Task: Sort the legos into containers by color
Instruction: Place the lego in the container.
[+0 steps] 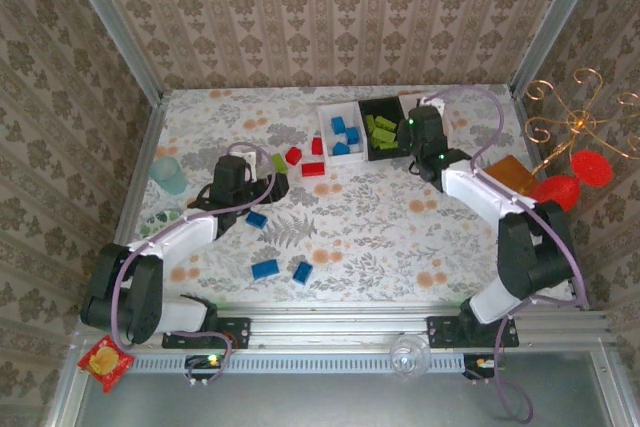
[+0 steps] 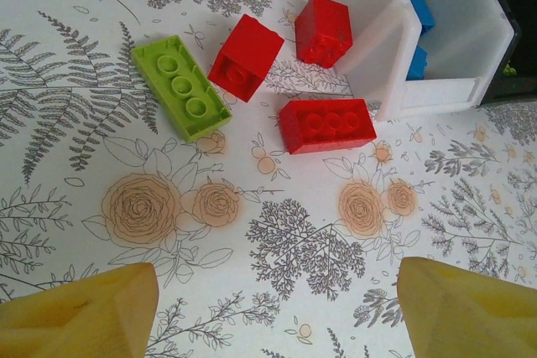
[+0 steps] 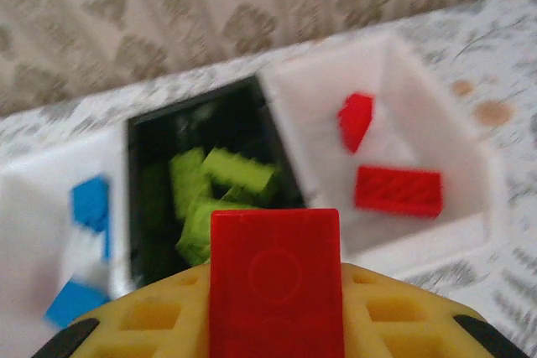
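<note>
Left end effector [image 2: 277, 295] hangs open, fingers spread; right end effector [image 1: 412, 129] reaches forward, clamped.

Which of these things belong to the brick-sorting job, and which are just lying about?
Job: small red plastic studded bricks, one held by the right gripper; blue bricks; lime green bricks; three joined shallow trays, white, black, white.
Lying about: pale teal cup; flat orange block; red round ornaments on gold wire.
</note>
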### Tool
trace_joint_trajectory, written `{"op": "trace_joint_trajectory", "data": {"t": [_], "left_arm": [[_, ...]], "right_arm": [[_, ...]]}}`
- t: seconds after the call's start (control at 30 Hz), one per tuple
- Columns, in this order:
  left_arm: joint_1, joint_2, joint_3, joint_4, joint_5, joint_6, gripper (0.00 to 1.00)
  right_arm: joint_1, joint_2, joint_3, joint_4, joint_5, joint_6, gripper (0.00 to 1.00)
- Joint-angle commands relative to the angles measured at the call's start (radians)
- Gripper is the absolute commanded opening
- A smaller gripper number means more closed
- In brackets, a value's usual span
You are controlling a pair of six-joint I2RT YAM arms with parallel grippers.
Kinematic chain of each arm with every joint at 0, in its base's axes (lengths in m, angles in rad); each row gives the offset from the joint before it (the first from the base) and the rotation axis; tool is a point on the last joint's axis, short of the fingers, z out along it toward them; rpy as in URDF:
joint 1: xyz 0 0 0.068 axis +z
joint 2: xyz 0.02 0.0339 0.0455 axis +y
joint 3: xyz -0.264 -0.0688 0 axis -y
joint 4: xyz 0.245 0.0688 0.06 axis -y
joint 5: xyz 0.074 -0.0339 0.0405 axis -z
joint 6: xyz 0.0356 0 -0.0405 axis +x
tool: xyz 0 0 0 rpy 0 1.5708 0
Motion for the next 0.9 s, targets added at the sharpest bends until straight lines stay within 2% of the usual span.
{"op": "trace_joint_trajectory", "data": {"t": [0.0, 0.23, 0.33, 0.43, 0.57, 0.67, 0.73, 0.87], "left_arm": [[0.006, -0.038, -0.016, 0.016, 0.022, 0.001, 0.76], [0.001, -0.065, -0.015, 0.002, 0.022, 0.007, 0.77], [-0.001, -0.053, 0.005, -0.023, 0.026, 0.016, 0.77], [-0.003, -0.039, 0.024, -0.049, 0.027, 0.029, 0.77], [-0.002, -0.039, 0.029, -0.063, 0.013, 0.038, 0.77], [0.002, -0.039, 0.026, -0.077, -0.015, 0.049, 0.77], [0.012, -0.040, 0.018, -0.084, -0.034, 0.050, 0.78], [0.053, -0.049, -0.001, -0.100, -0.044, 0.053, 0.78]], "right_arm": [[-0.066, 0.108, 0.113, -0.054, 0.039, -0.039, 0.31], [-0.184, 0.364, 0.375, -0.179, -0.034, 0.001, 0.35], [-0.208, 0.444, 0.459, -0.214, -0.058, 0.006, 0.40], [-0.214, 0.481, 0.527, -0.260, -0.064, -0.008, 0.49], [-0.205, 0.411, 0.504, -0.238, -0.106, -0.033, 0.59], [-0.159, 0.309, 0.439, -0.219, -0.124, -0.062, 0.62], [-0.101, 0.229, 0.364, -0.178, -0.160, -0.089, 0.63], [0.082, 0.124, 0.224, -0.114, -0.222, -0.145, 0.67]]}}
